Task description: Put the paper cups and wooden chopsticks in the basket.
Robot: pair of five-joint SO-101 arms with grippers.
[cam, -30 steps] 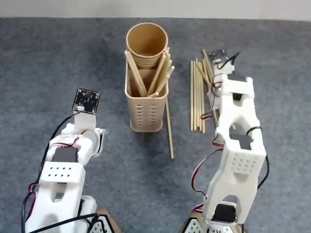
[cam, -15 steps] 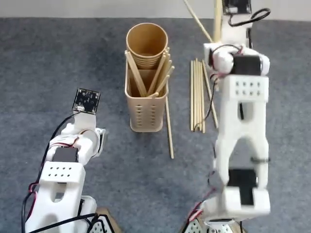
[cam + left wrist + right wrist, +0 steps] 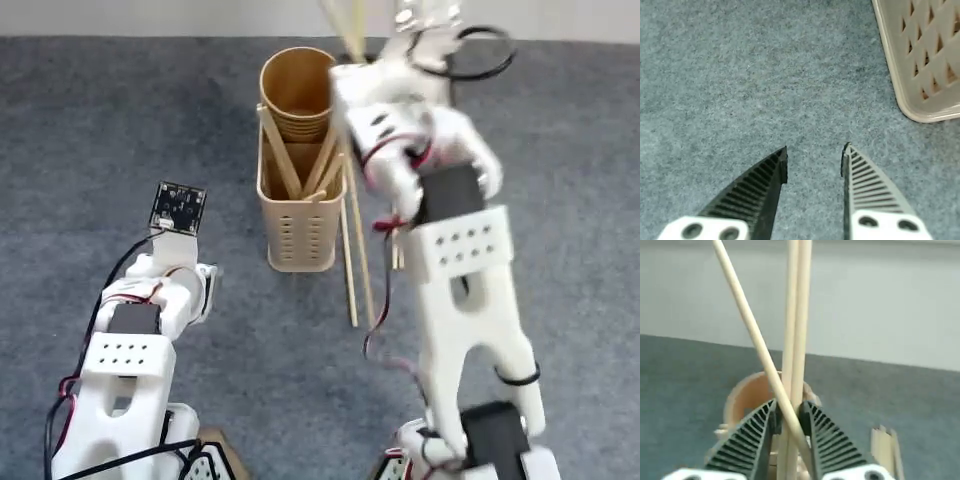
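Note:
A tan slotted basket (image 3: 298, 225) stands on the grey carpet, holding a stack of paper cups (image 3: 300, 88) and several wooden chopsticks (image 3: 325, 160). My right arm (image 3: 430, 160) is raised beside the basket's right side. Its gripper (image 3: 788, 422) is shut on three chopsticks (image 3: 796, 330) that point upward, one crossing the others; they show above the cups (image 3: 345, 22). The top cup (image 3: 747, 395) lies beyond the fingers. My left gripper (image 3: 815, 152) hangs open over bare carpet, left of the basket (image 3: 925, 65).
Loose chopsticks (image 3: 350, 265) lie on the carpet right of the basket, partly under the right arm; more lie farther right (image 3: 884, 440). The left arm (image 3: 150, 310) rests at the front left. A pale wall runs behind the table.
The right arm lifted a few chopsticks off the pile on the right, raised them high and swung left toward the basket. The left arm stayed still.

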